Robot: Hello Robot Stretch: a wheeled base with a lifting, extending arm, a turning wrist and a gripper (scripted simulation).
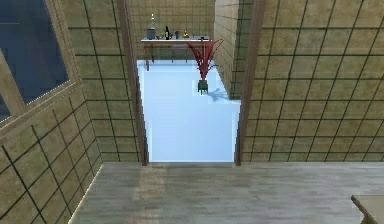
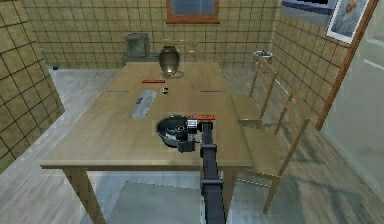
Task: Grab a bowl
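Dark bowl (image 2: 164,126) set near the front edge of the wooden counter (image 2: 100,140), claw (image 2: 185,133) seen at the bowl, whether anything is held cannot be told, vase (image 2: 170,58) placed at the counter's far edge, well apart

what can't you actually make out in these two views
Arm side view: whether the claw holds anything; the dark bowl lies right behind it on the table.
Arm side view: the bowl's near rim, covered by the claw and arm.
Forward view: the items on the far table, too small to name.
Arm side view: the wall picture, cut off by the top edge.
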